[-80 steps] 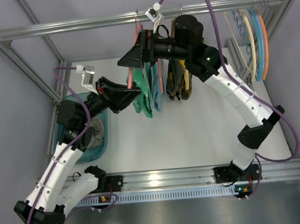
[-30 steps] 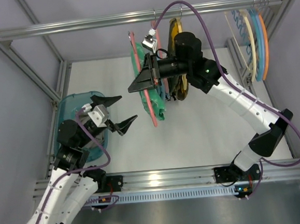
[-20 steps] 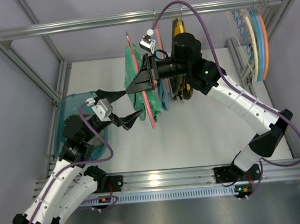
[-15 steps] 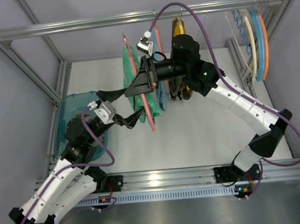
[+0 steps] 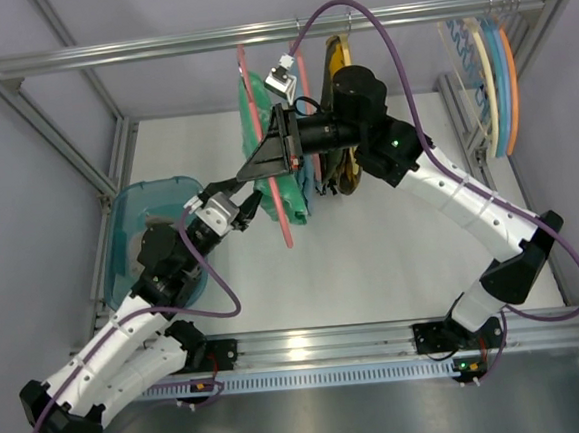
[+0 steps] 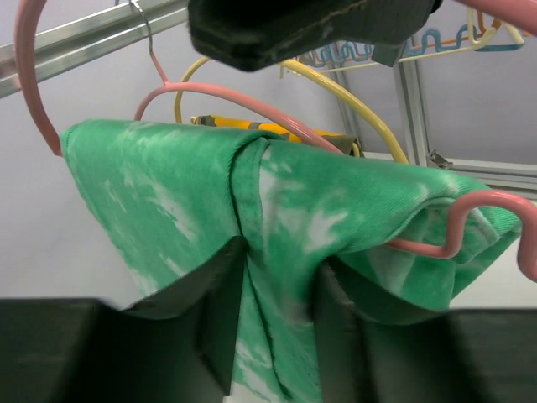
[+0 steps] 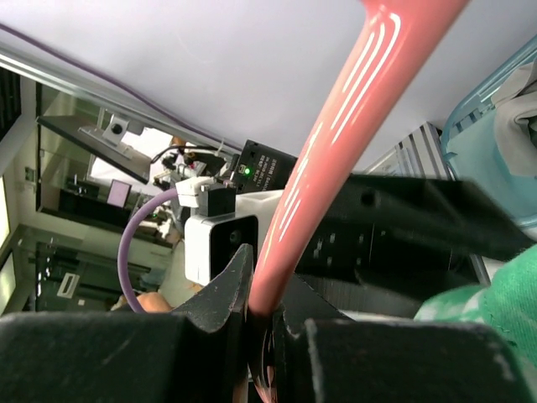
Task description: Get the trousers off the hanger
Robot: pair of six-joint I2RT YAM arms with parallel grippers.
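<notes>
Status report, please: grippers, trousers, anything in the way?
Left gripper pinching a fold of the trousers. Right gripper shut on the hanger. Trousers draped over its bar, not yet off. Light blue garment hangs close beside.

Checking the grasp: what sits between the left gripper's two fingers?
A fold of the trousers sits between the left gripper fingers; the left wrist view shows it.

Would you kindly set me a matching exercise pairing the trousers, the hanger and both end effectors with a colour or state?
Things:
1. trousers
2. hanger
3. left end effector
4. right end effector

Colour or state:
A. clamped on the pink bar
B. mottled green
C. salmon pink
D. pinching a green fold

Pairs: 1-B, 2-C, 3-D, 4-A
</notes>
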